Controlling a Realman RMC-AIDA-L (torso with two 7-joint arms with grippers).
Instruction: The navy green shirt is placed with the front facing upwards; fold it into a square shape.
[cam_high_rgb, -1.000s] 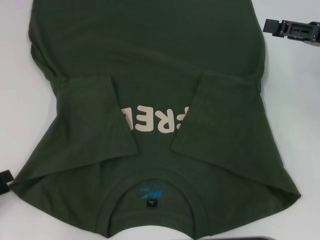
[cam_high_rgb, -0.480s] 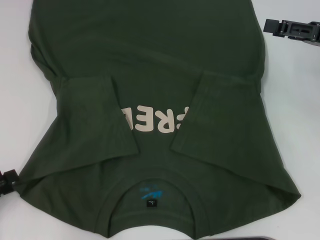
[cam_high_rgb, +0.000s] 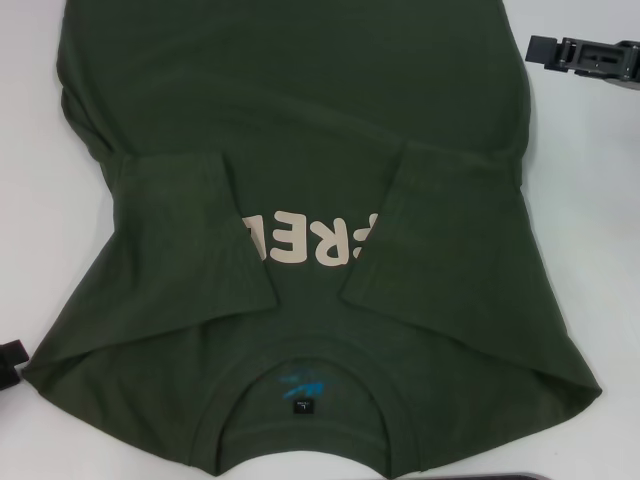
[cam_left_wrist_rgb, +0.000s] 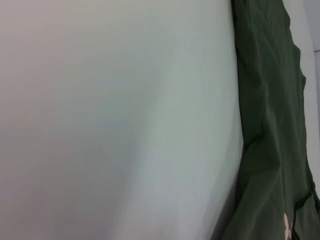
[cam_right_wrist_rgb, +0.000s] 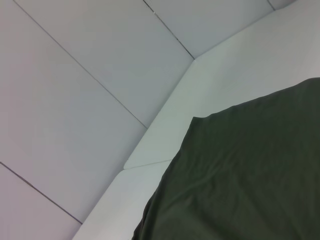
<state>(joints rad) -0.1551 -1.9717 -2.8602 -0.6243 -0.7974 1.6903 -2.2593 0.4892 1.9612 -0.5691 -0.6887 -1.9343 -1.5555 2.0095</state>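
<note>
White table (cam_high_rgb: 600, 200) is filling the scene, plain and matte; right wrist view is showing the table's edge and corner with pale tiled floor (cam_right_wrist_rgb: 75, 100) and thin grout lines beyond it. The dark green shirt (cam_high_rgb: 300, 110) is lying flat, front up, taking most of the table in head view, between the two grippers. Its long axis is running away from the robot: ribbed collar (cam_high_rgb: 305, 415) and neck label (cam_high_rgb: 301, 390) are sitting at the near edge, hem end going out of view at the far side. Both sleeves are lying folded inward over the chest, left sleeve (cam_high_rgb: 190, 235) and right sleeve (cam_high_rgb: 440, 225) covering the ends of the cream lettering (cam_high_rgb: 310, 240), which is reading upside down from the robot's side. Left gripper (cam_high_rgb: 10, 365) is showing as a dark bit at the near left, just beside the shirt's left shoulder corner; can't tell if its fingers are apart or together. Right gripper (cam_high_rgb: 585, 55) is hanging at the far right, off the cloth, near the shirt's right side edge; can't tell its finger state either. Left wrist view is showing mostly bare table with the shirt's side edge along it.
</note>
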